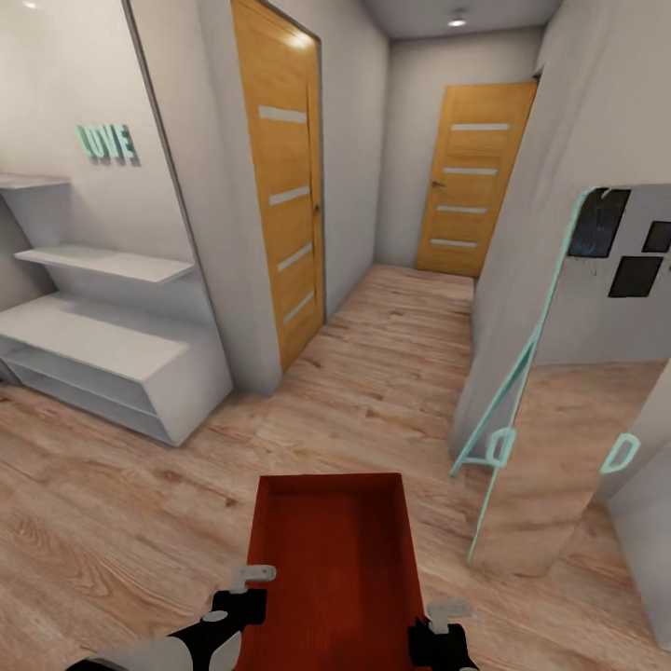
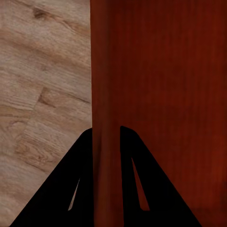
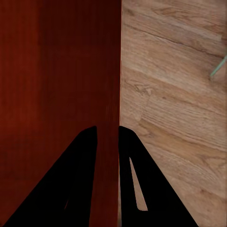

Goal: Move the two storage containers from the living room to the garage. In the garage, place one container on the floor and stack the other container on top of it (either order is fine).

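I carry one orange-red storage container (image 1: 331,559) in front of me, low in the head view, above a light wood-plank floor. My left gripper (image 1: 244,596) is shut on the container's left wall (image 2: 105,94). Its black fingers (image 2: 80,189) straddle that wall in the left wrist view. My right gripper (image 1: 438,634) is shut on the right wall (image 3: 109,85), with one finger (image 3: 137,189) outside it and the other inside. The container is open-topped and holds nothing.
A hallway runs ahead with a wooden door (image 1: 284,177) on its left side and another wooden door (image 1: 473,177) at its far end. White shelves (image 1: 93,354) stand at the left. A tall mint-framed leaning mirror (image 1: 559,401) stands close at the right.
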Controlling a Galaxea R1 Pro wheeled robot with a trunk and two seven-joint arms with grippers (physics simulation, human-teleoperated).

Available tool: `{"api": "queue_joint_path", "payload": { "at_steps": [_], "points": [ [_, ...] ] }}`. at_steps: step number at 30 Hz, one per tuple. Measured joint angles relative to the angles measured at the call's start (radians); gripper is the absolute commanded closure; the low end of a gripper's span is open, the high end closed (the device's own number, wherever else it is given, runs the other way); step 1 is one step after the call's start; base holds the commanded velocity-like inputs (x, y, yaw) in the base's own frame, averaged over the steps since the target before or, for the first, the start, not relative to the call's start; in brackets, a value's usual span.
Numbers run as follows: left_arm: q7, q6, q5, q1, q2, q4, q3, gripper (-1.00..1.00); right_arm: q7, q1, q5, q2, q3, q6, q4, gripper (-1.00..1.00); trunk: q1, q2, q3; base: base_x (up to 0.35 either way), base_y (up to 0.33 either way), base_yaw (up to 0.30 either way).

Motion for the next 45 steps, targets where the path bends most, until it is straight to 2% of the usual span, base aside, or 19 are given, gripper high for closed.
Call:
{"api": "queue_joint_path", "payload": {
  "at_steps": [11,23,35,45],
  "points": [
    [0.001,0.001,-0.002,0.000,0.000,0.000,0.001,1.00,0.000,0.001,-0.001,0.000,0.000,0.000,0.000,1.00,0.000,0.000,0.000,0.312,0.075,-0.019],
    [0.003,0.001,0.002,0.000,-0.002,0.000,-0.002,1.00,0.002,0.001,-0.002,-0.002,0.000,0.000,-0.001,1.00,0.000,0.000,0.000,0.315,0.038,-0.240],
    [0.002,0.001,-0.001,0.000,-0.001,0.000,0.000,1.00,0.001,0.000,-0.001,-0.001,0.000,0.000,0.000,1.00,0.000,0.000,0.000,0.313,0.172,-0.037],
    [0.003,0.001,0.000,0.000,-0.002,0.000,0.000,1.00,0.002,0.000,-0.002,-0.002,0.000,0.000,0.000,1.00,0.000,0.000,0.000,0.314,0.112,-0.229]
  ]
}}
